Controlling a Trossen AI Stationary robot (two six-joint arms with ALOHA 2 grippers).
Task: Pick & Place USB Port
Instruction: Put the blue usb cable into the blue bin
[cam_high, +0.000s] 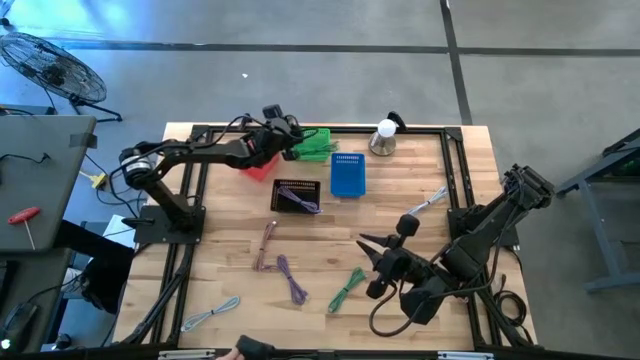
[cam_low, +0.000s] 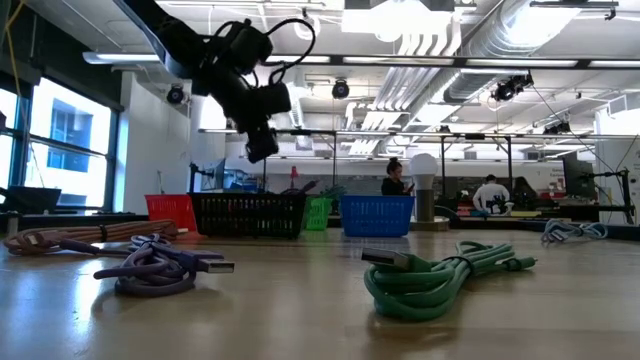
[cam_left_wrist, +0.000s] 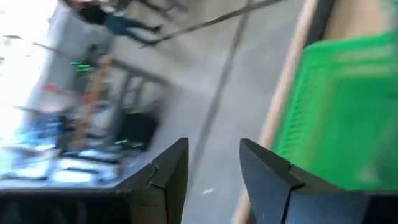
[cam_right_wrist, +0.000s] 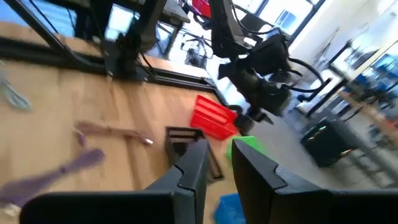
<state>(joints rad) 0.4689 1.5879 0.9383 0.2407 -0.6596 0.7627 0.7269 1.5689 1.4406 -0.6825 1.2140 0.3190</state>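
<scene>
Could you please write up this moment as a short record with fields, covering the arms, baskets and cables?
left gripper: raised over the far edge, by the green basket; open, empty
right gripper: near the front right of the table; open, empty
baskets: red basket, black basket, blue basket, green at the far side
black basket contents: a purple cable
loose cables: purple cable, green cable, brown cable, grey cable
other: lamp at far edge

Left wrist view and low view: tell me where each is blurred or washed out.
Left wrist view: motion-smeared throughout, the green basket soft-edged, the room's far side blown out white. Low view: the green cable and purple cable fairly sharp, ceiling lights glaring, the table nearest the lens soft.
</scene>
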